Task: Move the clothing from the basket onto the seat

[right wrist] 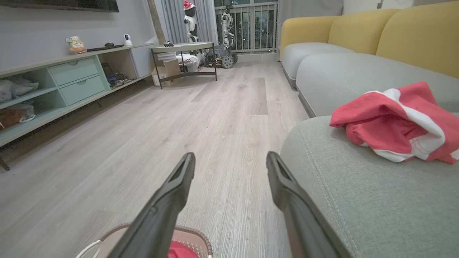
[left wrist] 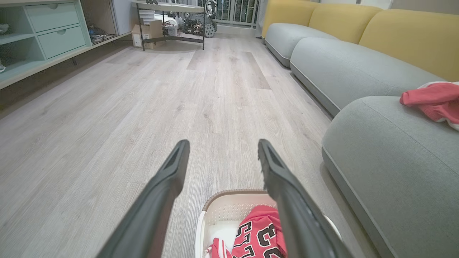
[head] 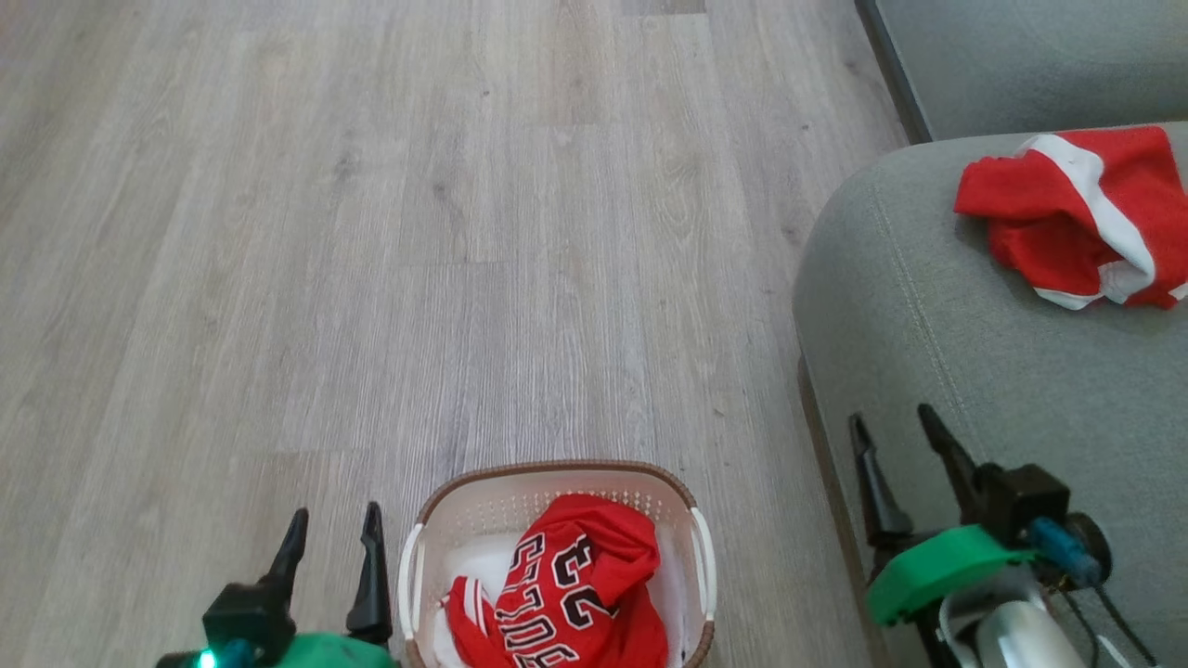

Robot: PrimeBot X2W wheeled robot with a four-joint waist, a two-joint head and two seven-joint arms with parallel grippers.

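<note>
A small white plastic basket with holes in its walls and a brown rim (head: 557, 468) sits on the pale wooden floor (head: 371, 232). Inside it lies a crumpled red jersey with black-and-white numbers (head: 575, 584). Just to the right of the basket is the big grey-green soft sofa seat (head: 974, 390). A second red garment with white trim (head: 1067, 213) lies bunched up on the seat, well apart from the basket. The left gripper (head: 336, 512) hangs just left of the basket, its two dark fingers spread apart with nothing between them. The right gripper (head: 891, 417) is by the seat's near edge, its fingers also apart and holding nothing.
</note>
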